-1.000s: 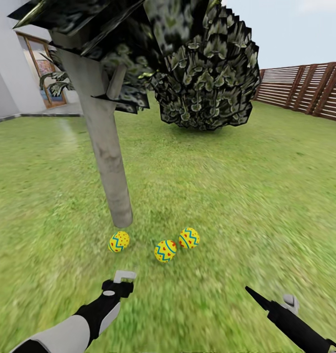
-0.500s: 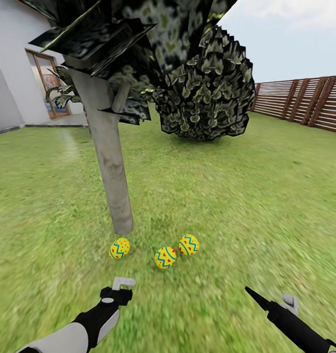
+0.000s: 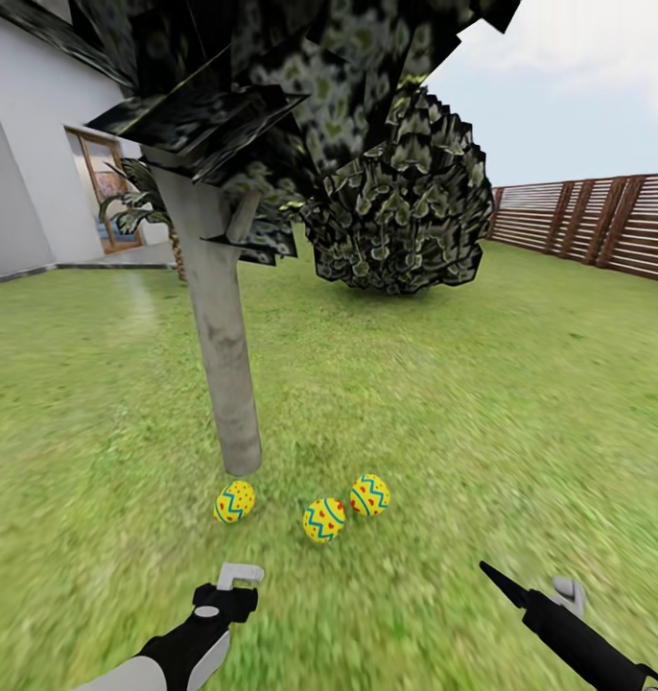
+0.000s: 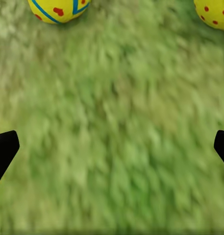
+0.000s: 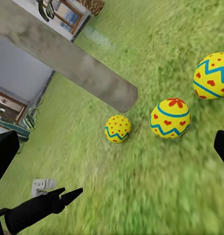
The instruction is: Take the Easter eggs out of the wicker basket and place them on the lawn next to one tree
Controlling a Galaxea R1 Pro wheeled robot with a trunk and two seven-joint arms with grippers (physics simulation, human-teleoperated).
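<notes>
The head view is tilting upward: more sky and more of the house point(image 3: 32, 173) are showing than a second ago, and the fence point(image 3: 598, 221) is sitting lower. Against that shift, the three eggs are staying where they were on the lawn point(image 3: 482, 384), and the left gripper point(image 3: 235, 583) is sitting lower and a little further from them than before. The right gripper point(image 3: 535, 600) is holding the same spot near the lower right corner of the view.

The eggs are lying on the grass at the foot of the tree point(image 3: 223, 365): the left egg point(image 3: 234, 501) just beside the trunk's base, the middle egg point(image 3: 324, 518) and the right egg point(image 3: 369, 495) close together, slightly apart from the first. None is touching a gripper.

In the left wrist view the left fingertips point(image 4: 4, 149) are showing at opposite edges with bare grass between them, so that gripper is standing wide and holding nothing; two eggs are cut off by the frame's border there. The right fingertips point(image 5: 4, 154) are likewise spread wide and empty.

The tree's crown is cut off by the top of the head view. Grass near the grippers is blurring.
</notes>
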